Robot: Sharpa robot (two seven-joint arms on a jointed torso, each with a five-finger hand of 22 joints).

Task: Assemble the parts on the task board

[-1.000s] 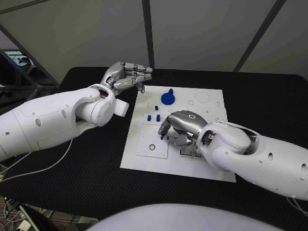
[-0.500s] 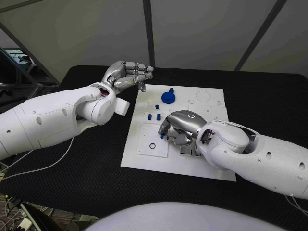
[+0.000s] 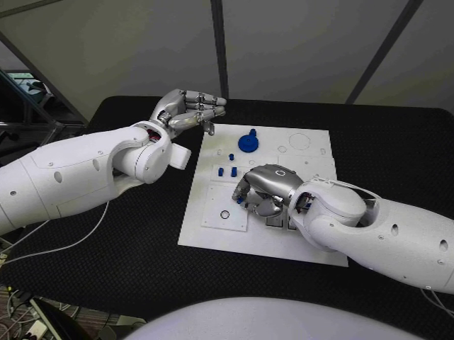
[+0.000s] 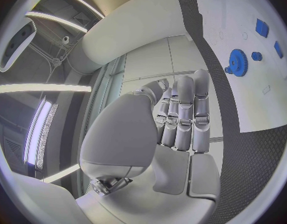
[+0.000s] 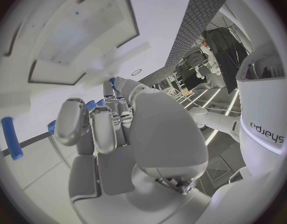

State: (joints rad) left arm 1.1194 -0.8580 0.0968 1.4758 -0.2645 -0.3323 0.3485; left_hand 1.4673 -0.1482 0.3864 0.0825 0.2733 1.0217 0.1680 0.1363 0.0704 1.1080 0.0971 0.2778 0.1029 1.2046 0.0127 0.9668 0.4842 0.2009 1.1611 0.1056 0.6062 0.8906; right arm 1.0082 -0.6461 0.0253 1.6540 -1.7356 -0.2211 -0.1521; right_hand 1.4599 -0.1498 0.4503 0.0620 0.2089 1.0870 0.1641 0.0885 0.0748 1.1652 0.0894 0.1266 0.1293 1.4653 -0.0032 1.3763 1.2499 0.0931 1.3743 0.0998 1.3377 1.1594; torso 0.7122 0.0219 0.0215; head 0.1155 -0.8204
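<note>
Little has moved: the right hand (image 3: 265, 185) stays curled low on the task board (image 3: 309, 248), blue showing among its fingers; whether it pinches a part I cannot tell. Beyond it lie a blue gear (image 3: 248, 144) and small pegs (image 3: 227, 171), unassembled. Left hand (image 3: 191, 111) hovers curled, empty. "Sharpa" reads on the wrist.

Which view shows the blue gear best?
The head view: the blue gear lies unobstructed on the task board. The left wrist view shows it edge-distorted near the rim. I can't make it out in the right wrist view.
</note>
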